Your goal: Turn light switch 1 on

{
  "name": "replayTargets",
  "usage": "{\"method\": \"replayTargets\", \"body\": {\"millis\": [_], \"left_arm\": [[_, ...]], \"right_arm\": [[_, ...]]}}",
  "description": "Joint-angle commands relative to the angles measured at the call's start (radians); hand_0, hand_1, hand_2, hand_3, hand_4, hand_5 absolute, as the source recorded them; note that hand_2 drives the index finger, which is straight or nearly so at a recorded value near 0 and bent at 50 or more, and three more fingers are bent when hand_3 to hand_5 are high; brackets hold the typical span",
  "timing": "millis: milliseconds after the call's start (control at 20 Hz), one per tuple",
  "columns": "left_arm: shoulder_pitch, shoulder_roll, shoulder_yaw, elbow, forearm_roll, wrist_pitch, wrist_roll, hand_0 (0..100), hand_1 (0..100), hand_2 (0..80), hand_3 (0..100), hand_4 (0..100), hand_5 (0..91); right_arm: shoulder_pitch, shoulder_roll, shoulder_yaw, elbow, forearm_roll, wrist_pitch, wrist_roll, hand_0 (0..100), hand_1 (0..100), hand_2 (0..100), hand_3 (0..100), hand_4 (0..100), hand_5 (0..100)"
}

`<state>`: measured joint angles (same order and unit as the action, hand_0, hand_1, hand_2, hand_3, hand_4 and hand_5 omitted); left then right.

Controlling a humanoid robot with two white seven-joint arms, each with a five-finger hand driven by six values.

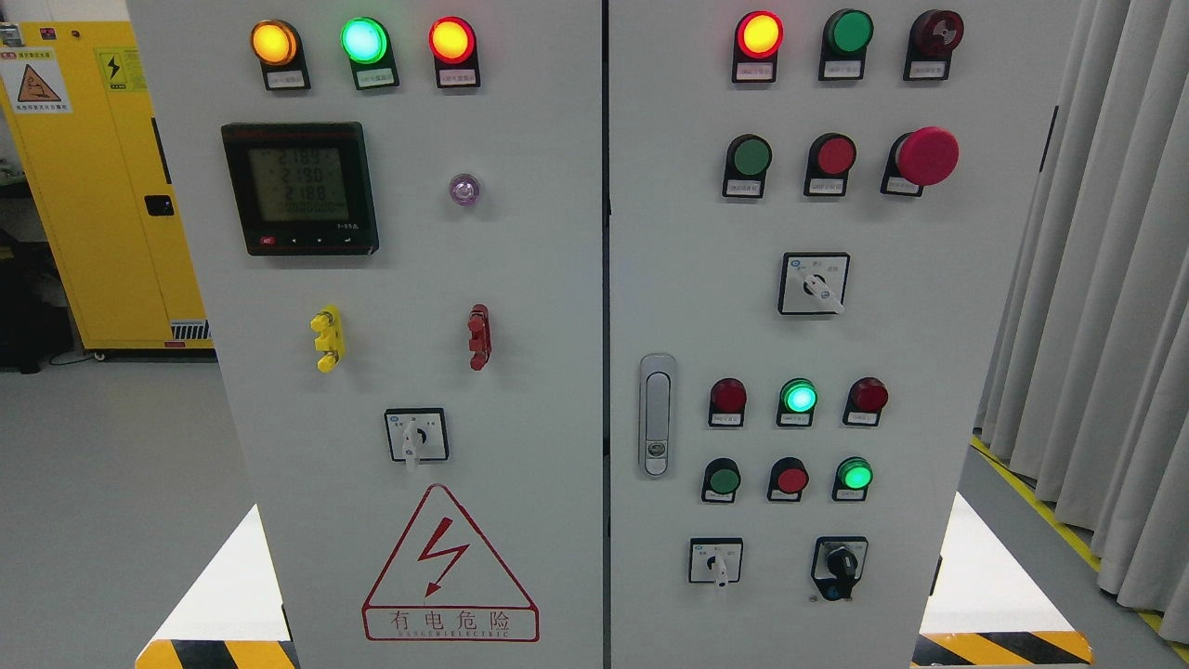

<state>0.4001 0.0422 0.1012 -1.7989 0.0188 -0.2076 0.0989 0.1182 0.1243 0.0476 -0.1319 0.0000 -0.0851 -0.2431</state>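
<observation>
A grey control cabinet (557, 307) with two doors fills the head view. On the right door, a lit red lamp (759, 34) tops a green button (849, 32) row, with a green button (749, 157) and a red button (833, 155) below. Lower down are a lit green lamp (798, 397), a dark green button (722, 479), a red button (790, 479) and a lit green button (854, 476). Rotary switches sit at mid right (815, 283) and at the bottom (715, 561). The labels are too small to read. Neither hand shows.
A red mushroom stop button (925, 155) juts out at the upper right. The left door carries a meter display (299, 189), three lit lamps and a hazard triangle (450, 567). A door handle (657, 413) sits by the seam. A yellow cabinet (102, 186) stands left, grey curtains (1105, 279) right.
</observation>
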Motion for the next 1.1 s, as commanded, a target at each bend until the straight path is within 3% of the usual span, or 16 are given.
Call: {"method": "replayTargets", "body": {"millis": [0, 150, 351, 501, 802, 1052], "left_arm": [[-0.102, -0.041, 0.017, -0.257, -0.002, 0.077, 0.001, 13, 63, 56.9, 80, 83, 78.4], [-0.2, -0.045, 0.015, -0.257, -0.005, 0.158, 0.021, 12, 64, 56.7, 80, 83, 78.2], [-0.306, -0.079, -0.001, -0.255, -0.072, 0.25, 0.048, 11, 68, 56.7, 82, 83, 78.8], [-0.394, -0.099, -0.029, -0.255, -0.077, 0.338, 0.081, 11, 69, 56.6, 83, 84, 78.6], [-0.503, -0.142, -0.098, -0.252, -0.18, 0.428, 0.113, 10, 70, 57.1, 83, 83, 78.5], [-0.546, -0.156, -0.141, -0.25, -0.207, 0.481, 0.148, 10, 70, 57.2, 83, 83, 78.6]], "right_arm": [[0.0, 0.0, 0.0, 0.0, -0.029, 0.001, 0.004, 0, 50, 4, 0, 0, 0], [0.0, 0.0, 0.0, 0.0, -0.029, 0.001, 0.002, 0, 50, 4, 0, 0, 0], [0.0, 0.0, 0.0, 0.0, -0.029, 0.001, 0.004, 0, 50, 4, 0, 0, 0], [0.0, 0.0, 0.0, 0.0, -0.029, 0.001, 0.004, 0, 50, 4, 0, 0, 0], [0.0, 0.0, 0.0, 0.0, -0.029, 0.001, 0.004, 0, 50, 4, 0, 0, 0], [0.0, 0.0, 0.0, 0.0, -0.029, 0.001, 0.004, 0, 50, 4, 0, 0, 0]]}}
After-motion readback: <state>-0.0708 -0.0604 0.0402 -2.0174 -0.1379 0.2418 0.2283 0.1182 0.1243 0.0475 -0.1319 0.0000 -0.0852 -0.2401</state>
